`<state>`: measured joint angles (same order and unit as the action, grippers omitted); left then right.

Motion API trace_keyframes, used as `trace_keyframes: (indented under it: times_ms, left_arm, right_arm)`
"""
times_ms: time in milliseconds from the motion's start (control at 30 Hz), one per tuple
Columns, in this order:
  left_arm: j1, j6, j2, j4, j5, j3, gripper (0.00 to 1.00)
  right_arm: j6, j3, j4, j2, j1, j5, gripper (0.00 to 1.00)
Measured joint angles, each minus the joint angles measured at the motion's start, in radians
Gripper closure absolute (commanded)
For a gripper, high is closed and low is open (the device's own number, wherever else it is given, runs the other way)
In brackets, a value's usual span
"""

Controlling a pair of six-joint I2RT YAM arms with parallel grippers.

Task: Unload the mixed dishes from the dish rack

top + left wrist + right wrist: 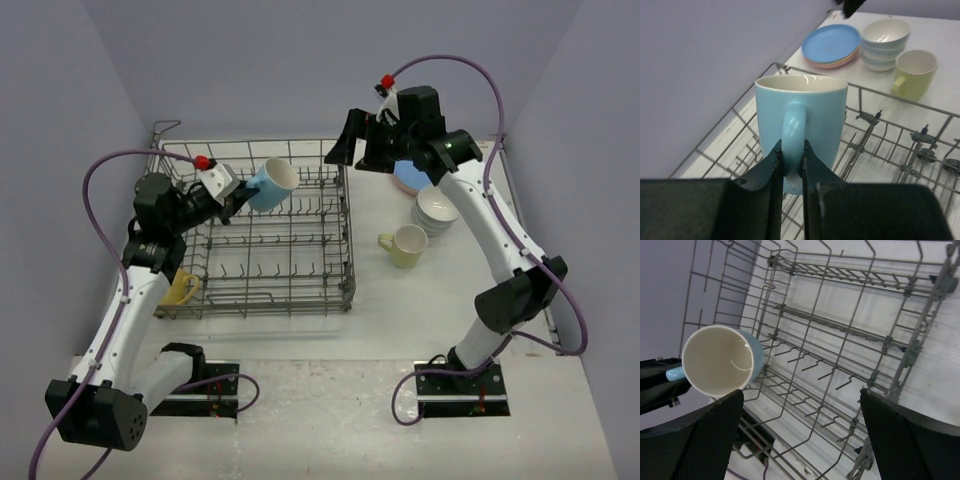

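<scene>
My left gripper (238,195) is shut on the handle of the light blue mug (272,184) and holds it in the air over the far part of the grey wire dish rack (300,290). In the left wrist view the jaws (792,150) pinch the handle and the mug (805,107) stands upright. My right gripper (358,150) is wide open and empty above the rack's far right corner. Its view (800,435) looks down on the rack (850,330) and the mug's mouth (720,360). A yellow mug (182,289) sits at the rack's front left, partly hidden by my left arm.
On the table right of the rack stand a plate stack with the blue plate on top (408,178), stacked white bowls (436,210) and a pale yellow-green mug (405,245). They also show in the left wrist view: plates (832,44), bowls (885,40), mug (915,72). Walls close the back and sides.
</scene>
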<state>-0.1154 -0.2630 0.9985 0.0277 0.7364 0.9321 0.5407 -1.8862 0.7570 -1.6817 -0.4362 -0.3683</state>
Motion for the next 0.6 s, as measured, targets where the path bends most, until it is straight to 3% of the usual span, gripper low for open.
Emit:
trace_keyframes:
  times_ms: [300, 600]
  left_arm:
    - [-0.105, -0.082, 0.005, -0.066, 0.212, 0.02, 1.0]
    - [-0.136, -0.095, 0.041, -0.071, 0.286, 0.033, 1.0]
  right_arm:
    - [-0.004, -0.024, -0.002, -0.089, -0.003, -0.225, 0.01]
    - [-0.017, 0.086, -0.031, -0.055, -0.03, -0.229, 0.01]
